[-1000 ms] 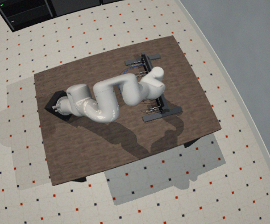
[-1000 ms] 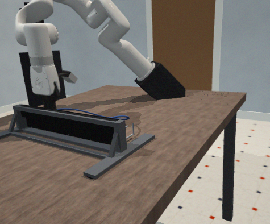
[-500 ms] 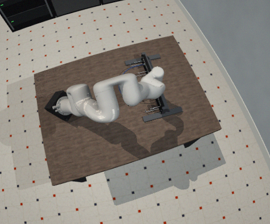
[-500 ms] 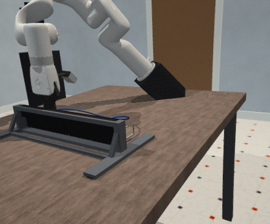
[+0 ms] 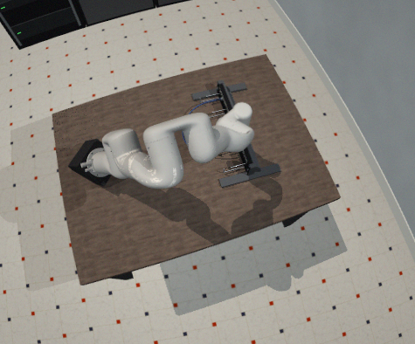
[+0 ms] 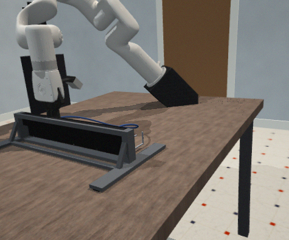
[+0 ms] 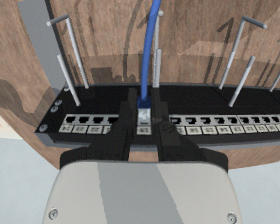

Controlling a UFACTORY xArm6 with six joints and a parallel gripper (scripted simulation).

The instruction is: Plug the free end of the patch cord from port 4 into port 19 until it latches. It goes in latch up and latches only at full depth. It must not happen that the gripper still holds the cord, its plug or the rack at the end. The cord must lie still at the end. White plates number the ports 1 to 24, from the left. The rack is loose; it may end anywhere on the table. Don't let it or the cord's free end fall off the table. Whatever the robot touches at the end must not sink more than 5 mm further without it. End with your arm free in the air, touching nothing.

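The gripper is clenched on the clear plug at the free end of the blue cord. Its two dark fingers stand one on each side of the plug, which leaves the cord's tail free to run out toward the top of the wrist view. That grip suits a straight push, since it steadies the plug sideways and keeps it square to the row of holes.

The plug sits at the row, just above a white number plate left of the middle in the wrist view. Counting in from 24 at the left end, this looks like port 19, though the fingers hide the neighbouring plate and I can't tell whether the latch has caught.

The rack stands on long feet, right of the middle in the top view, well inside the edges of the table. The feet should resist tipping, but being loose it could slide under a hard push. The cord's slack bows out on the arm's side, probably enough to avoid pulling on the plug. Next comes a check of full depth, then a gentle release.
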